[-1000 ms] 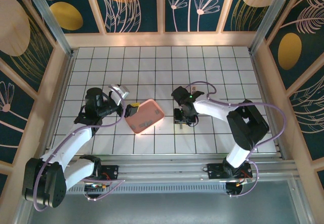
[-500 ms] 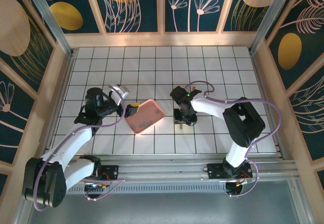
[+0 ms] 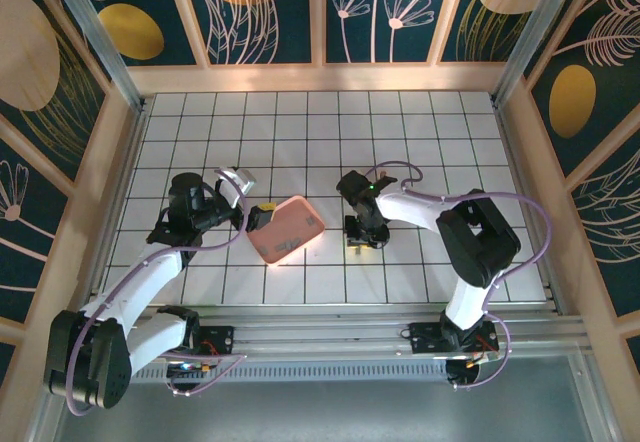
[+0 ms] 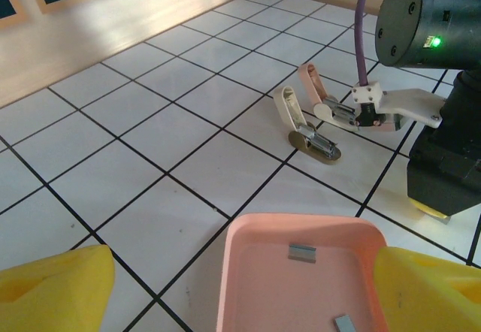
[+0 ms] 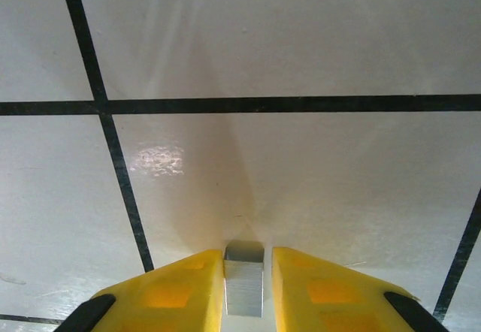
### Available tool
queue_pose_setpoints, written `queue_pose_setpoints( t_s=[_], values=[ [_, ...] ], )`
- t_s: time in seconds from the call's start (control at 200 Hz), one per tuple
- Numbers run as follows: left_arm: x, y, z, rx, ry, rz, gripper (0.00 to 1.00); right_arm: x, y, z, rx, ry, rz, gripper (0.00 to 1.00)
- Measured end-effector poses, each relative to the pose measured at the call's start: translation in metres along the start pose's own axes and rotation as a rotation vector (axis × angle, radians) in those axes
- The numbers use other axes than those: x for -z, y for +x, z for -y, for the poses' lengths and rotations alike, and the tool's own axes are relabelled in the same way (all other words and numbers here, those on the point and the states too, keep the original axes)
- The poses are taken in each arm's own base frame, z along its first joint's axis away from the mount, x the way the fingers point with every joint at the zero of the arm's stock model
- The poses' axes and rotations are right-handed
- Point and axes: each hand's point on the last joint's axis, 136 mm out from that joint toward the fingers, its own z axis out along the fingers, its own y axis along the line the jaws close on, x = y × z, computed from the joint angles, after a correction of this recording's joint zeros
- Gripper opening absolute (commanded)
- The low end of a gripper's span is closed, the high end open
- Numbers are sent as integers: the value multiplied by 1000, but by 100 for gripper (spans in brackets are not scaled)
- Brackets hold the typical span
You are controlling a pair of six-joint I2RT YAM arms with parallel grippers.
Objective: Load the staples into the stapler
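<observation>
White tiled bench (image 3: 400, 142) under both arms, and over the last second nothing on its left half has moved. My left claw (image 3: 262, 210) stays spread wide at the 9 o'clock end of the pink tray (image 3: 290, 230), where several loose staples (image 4: 303, 252) lie. The change is on the right. The right arm (image 3: 470, 242) has drawn its elbow in toward 9 o'clock, and the right claw (image 3: 360, 234) has crept a touch toward 6 o'clock. It is still part open around a grey staple strip (image 5: 244, 279).

I read this as lining up on the strip for the stapler (image 4: 312, 125), which is hinged open just at 9 o'clock of that claw in the left wrist view. The right arm is folded with the wrist pointing down. The strip lies on bare tile, not yet in the channel.
</observation>
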Motion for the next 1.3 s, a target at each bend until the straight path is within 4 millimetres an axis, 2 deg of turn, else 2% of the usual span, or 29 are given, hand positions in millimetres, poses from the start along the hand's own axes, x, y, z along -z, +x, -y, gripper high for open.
queue_pose_setpoints(
  t_s=[0.305, 0.595, 1.036, 1.171, 1.301],
  values=[
    [0, 0, 0, 0, 0, 0, 89, 3, -4, -4, 2, -10, 2, 24],
    [0, 0, 0, 0, 0, 0, 89, -2, 0, -1, -2, 10, -21, 26],
    [0, 0, 0, 1, 0, 0, 89, -2, -2, 1, -9, 9, -7, 19],
    [0, -1, -2, 6, -10, 2, 89, 9, -17, 6, -16, 8, 111, 19],
    [0, -4, -7, 14, -37, 12, 90, 36, -41, 7, -37, -47, 290, 18]
  ],
)
